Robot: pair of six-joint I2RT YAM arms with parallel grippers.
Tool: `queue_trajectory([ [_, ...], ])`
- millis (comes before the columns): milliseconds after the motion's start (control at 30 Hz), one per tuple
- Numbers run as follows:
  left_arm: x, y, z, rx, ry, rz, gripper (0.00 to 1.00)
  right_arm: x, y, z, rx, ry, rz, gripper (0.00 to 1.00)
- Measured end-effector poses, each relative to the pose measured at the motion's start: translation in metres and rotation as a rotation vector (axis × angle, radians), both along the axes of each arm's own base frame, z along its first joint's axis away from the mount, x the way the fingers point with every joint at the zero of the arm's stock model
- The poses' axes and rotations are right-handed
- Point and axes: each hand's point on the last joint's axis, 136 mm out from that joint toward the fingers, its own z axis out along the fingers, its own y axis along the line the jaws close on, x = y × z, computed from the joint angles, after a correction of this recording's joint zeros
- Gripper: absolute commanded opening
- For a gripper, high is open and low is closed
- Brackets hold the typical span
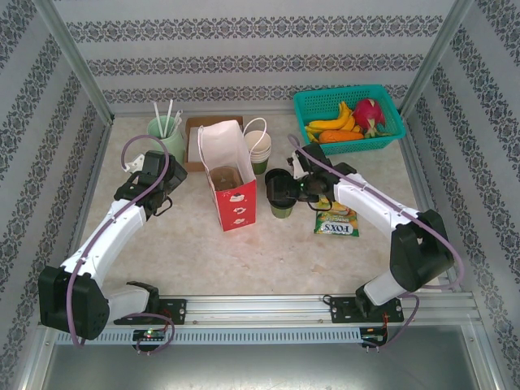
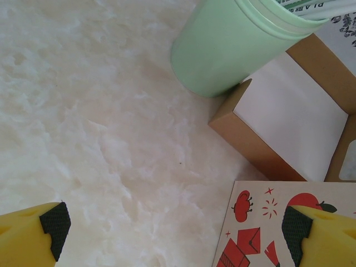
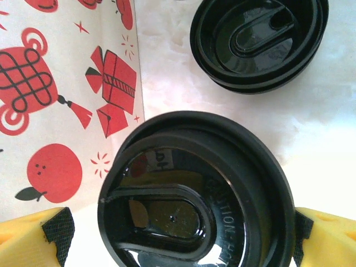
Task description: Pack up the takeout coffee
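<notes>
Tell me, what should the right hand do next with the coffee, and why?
Probably close the right gripper on the takeout coffee. Its open fingers straddle the black lid, one on each side, and the cup stands on the table beside the open paper bag, not yet inside. A firm hold is likely needed before lifting it in.
</notes>
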Motion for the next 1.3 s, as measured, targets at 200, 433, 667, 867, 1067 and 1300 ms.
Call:
queue_trajectory([
  [200, 0.0, 0.0, 0.0, 0.0, 0.001, 0.0, 0.99, 0.005, 0.003, -0.005, -0.076, 0.02, -0.004, 0.98],
  [433, 0.0, 0.0, 0.0, 0.0, 0.001, 0.0, 0.99, 0.003, 0.001, -0.015, -0.178, 0.055, 0.001, 0.98],
  [667, 0.0, 0.0, -0.002, 0.002, 0.008, 0.0, 0.99, 0.004, 0.0, -0.015, -0.251, 0.066, 0.014, 0.98],
  [867, 0.001, 0.0, -0.003, 0.002, 0.01, 0.0, 0.99, 0.004, 0.001, -0.014, -0.265, 0.082, 0.017, 0.98],
  [1067, 0.001, -0.001, -0.003, -0.001, 0.011, -0.002, 0.99, 0.003, 0.001, -0.014, -0.267, 0.089, 0.014, 0.98],
  [1300, 0.001, -0.001, -0.006, -0.001, 0.019, -0.004, 0.99, 0.001, 0.0, -0.013, -0.267, 0.098, 0.013, 0.98],
])
